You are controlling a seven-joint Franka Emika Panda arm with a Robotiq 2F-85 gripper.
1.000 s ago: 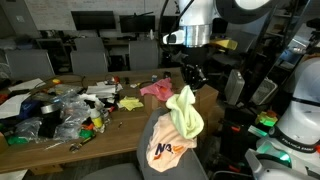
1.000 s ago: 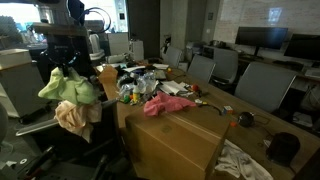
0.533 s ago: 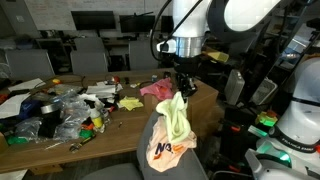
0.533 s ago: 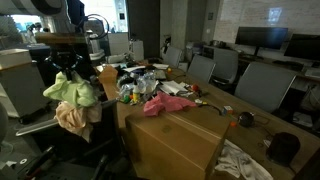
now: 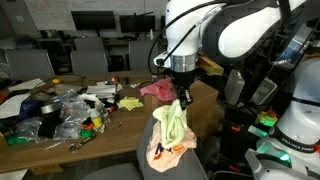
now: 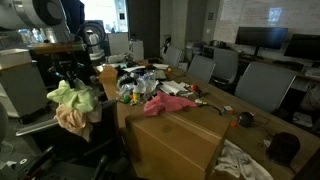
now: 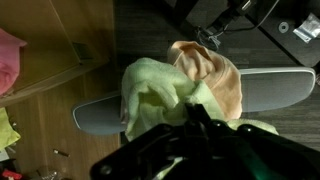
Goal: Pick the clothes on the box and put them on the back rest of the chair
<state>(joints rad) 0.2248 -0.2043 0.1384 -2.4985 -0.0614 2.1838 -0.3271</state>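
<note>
Exterior views on the chair [image 5: 160,172] from different sides; wrist view close overhead.

The gripper [image 5: 180,98] has its fingertips in sight at the top of the yellow-green garment [image 5: 172,122] it pinches. In the wrist view it is only a dark, blurred mass at 6 o'clock. Cloth covers the middle of the chair [image 7: 285,88] back rest, so only its ends show. The pink garment [image 7: 8,60] is sliced by the edge at 9 o'clock. In an exterior view the box [image 6: 170,140] runs off at 6 o'clock. The clutter [image 5: 60,110] at 9 o'clock is too small to sort out.
</note>
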